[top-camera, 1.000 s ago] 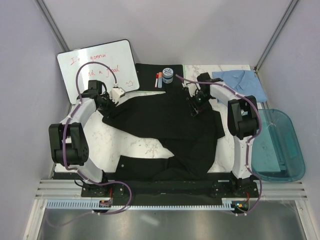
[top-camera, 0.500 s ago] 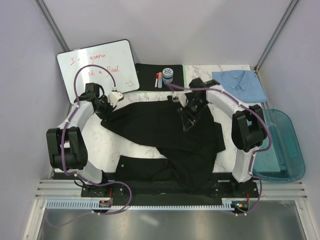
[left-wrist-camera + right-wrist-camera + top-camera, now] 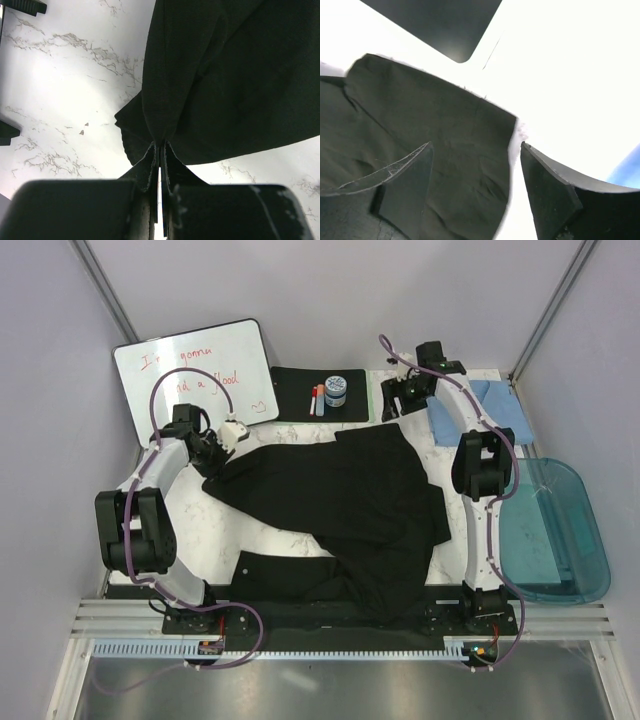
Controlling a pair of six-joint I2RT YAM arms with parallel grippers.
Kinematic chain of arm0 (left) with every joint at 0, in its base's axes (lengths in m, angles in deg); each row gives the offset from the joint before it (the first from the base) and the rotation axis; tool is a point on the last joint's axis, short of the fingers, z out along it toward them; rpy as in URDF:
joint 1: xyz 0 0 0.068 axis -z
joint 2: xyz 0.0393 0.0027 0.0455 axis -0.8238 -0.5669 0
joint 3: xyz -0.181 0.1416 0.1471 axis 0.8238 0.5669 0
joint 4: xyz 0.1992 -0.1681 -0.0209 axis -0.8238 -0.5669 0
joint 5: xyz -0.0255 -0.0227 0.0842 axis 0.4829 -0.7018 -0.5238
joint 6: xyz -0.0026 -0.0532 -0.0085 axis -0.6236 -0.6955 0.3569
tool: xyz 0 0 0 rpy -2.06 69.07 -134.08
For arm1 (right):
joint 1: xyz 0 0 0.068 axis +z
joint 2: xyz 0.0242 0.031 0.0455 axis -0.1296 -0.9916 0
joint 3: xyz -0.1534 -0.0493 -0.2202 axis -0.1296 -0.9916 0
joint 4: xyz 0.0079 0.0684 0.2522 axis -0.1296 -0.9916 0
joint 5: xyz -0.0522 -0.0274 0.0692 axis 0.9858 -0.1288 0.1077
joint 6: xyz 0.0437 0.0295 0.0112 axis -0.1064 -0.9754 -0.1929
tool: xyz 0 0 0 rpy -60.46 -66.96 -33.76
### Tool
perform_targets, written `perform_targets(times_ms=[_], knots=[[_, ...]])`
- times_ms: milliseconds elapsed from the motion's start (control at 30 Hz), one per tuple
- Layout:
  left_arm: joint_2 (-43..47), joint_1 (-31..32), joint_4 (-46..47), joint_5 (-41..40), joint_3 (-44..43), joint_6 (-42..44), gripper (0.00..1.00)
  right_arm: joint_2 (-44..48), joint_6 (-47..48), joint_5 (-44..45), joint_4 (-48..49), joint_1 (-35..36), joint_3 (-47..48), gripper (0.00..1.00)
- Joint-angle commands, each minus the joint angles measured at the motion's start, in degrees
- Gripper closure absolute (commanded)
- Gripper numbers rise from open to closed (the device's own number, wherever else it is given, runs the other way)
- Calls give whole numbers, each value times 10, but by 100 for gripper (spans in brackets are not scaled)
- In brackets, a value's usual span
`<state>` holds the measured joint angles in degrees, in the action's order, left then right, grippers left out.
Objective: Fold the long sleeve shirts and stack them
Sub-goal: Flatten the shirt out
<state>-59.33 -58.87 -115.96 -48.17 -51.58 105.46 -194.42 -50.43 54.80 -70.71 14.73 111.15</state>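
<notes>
Left gripper [image 3: 159, 167] is pinched tight on a bunched edge of the black shirt [image 3: 340, 500], which lies spread and rumpled across the middle of the marble table [image 3: 265, 525]. Right gripper [image 3: 475, 150] has its jaws spread wide with nothing held, above that shirt's far edge near the black mat [image 3: 290, 390]. Light blue shirt [image 3: 505, 405] lies at the far right corner, partly hidden by the right arm.

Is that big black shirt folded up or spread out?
Spread out: the black shirt lies rumpled across the table, one edge pinched in the shut left gripper.
</notes>
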Motion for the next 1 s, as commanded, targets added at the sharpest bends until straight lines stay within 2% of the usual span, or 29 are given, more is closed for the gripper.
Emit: perform_targets(times_ms=[0, 300, 333, 433, 500, 533, 600, 633, 700, 767, 800, 833, 867, 900, 933, 967], knots=[[13, 0, -5, 17, -8, 16, 98, -4, -35, 21, 43, 12, -29, 22], [11, 0, -5, 19, -16, 4, 98, -46, -43, 8, 52, 12, -29, 26], [10, 1, -5, 18, -18, 3, 98, -50, -37, 1, 47, 12, -27, 33], [8, 0, -6, 17, -21, -1, 98, -54, -40, -16, 42, 12, -22, 40], [6, 0, -6, 17, -23, -2, 98, -54, -38, -24, 38, 11, -18, 49], [5, 0, -6, 17, -24, -3, 98, -51, -35, -28, 34, 12, -16, 68], [1, 1, -6, 13, -28, -7, 98, -45, -19, -49, 21, 12, -13, 87], [2, 1, -5, 12, -29, -7, 98, -26, -15, -58, 9, 12, -16, 100], [5, 0, -5, 10, -30, -10, 98, 11, 5, -95, 1, 13, -44, 100], [9, 0, -4, 10, -30, -15, 98, 96, 25, -125, -5, 17, -80, 100], [11, 0, -4, 9, -30, -20, 98, 130, 53, -139, -11, 19, -132, 100], [13, -1, -5, 9, -27, -24, 98, 205, 77, -174, -27, 24, -166, 100], [16, -1, -4, 9, -26, -27, 98, 245, 100, -180, -37, 40, -244, 100], [19, -3, -5, 9, -24, -32, 98, 325, 157, -174, -62, 54, -287, 100], [20, -4, -4, 9, -20, -34, 98, 364, 188, -166, -78, 71, -332, 100], [21, -5, -4, 10, -17, -35, 98, 402, 215, -148, -90, 120, -430, 100]])
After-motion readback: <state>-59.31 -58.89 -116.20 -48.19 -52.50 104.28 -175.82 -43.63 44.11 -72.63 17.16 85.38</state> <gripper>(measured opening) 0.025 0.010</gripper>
